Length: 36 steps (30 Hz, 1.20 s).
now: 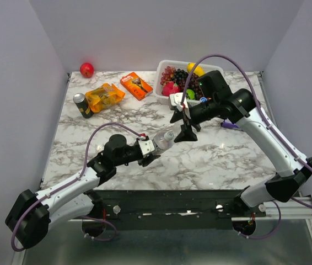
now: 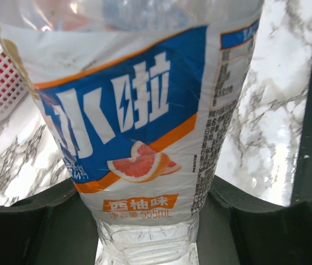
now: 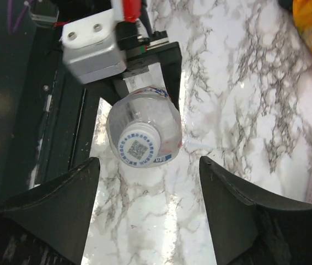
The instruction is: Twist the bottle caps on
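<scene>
I've got the L fingers (image 2: 255, 232) pinching the bottle (image 1: 165, 139) low on its body, near the base. Its label w/ blue band and grapefruit slice fills my L wrist view. Bottle's tilted, neck pointing up and right toward the R arm, over the mid-front of the marble counter (image 1: 222, 160). Can't tell if its base touches the counter.

The cap (image 3: 140, 147), white w/ a blue printed code on top, sits on the neck. Can't tell from here how tight it is. R fingers (image 3: 238, 210) are spread wide just off the cap, one each side, not touching it, w/ clear gaps both sides.

At the back I see a white basket (image 1: 159, 83) of fruit, an orange pack (image 1: 136, 85), a yellow bag (image 1: 103, 97), a dark can (image 1: 81, 105) and a red fruit (image 1: 86, 69) in the far L corner.
</scene>
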Tool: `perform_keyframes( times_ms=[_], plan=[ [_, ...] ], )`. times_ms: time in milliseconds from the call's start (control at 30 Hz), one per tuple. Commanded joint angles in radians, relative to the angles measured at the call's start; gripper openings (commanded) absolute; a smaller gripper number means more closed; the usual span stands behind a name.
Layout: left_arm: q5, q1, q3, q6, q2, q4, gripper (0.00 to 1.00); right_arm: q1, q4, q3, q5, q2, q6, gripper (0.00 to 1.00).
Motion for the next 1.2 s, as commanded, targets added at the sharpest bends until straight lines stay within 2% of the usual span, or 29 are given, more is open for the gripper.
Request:
perform_keyframes(
  times_ms=[0,200,300,433,533,833,1000,1167],
  plan=[
    [0.127,-0.003,0.008,-0.075,-0.014,0.064,0.00,0.014,0.012,-0.034,-0.082,-0.006,-0.199,0.80],
    [0.139,-0.005,0.019,-0.089,-0.008,0.077,0.00,0.023,0.081,-0.054,-0.099,-0.007,-0.104,0.77],
    [0.139,-0.005,0.025,-0.098,-0.005,0.082,0.00,0.023,0.100,-0.059,-0.116,-0.003,-0.076,0.70],
    [0.141,-0.005,0.033,-0.103,-0.001,0.081,0.00,0.023,0.104,-0.051,-0.144,0.005,-0.039,0.53],
    [0.139,-0.005,0.033,-0.105,0.001,0.087,0.00,0.023,0.137,-0.054,-0.164,0.004,0.005,0.45],
    [0.106,-0.005,0.025,-0.137,0.004,0.122,0.00,0.023,0.192,-0.086,-0.167,-0.001,0.142,0.27],
    [0.093,-0.005,0.022,-0.138,0.006,0.127,0.00,0.025,0.232,-0.100,-0.136,0.000,0.249,0.24],
    [0.092,-0.003,0.020,-0.143,0.003,0.122,0.00,0.025,0.213,-0.105,-0.124,-0.001,0.231,0.23]
  ],
)
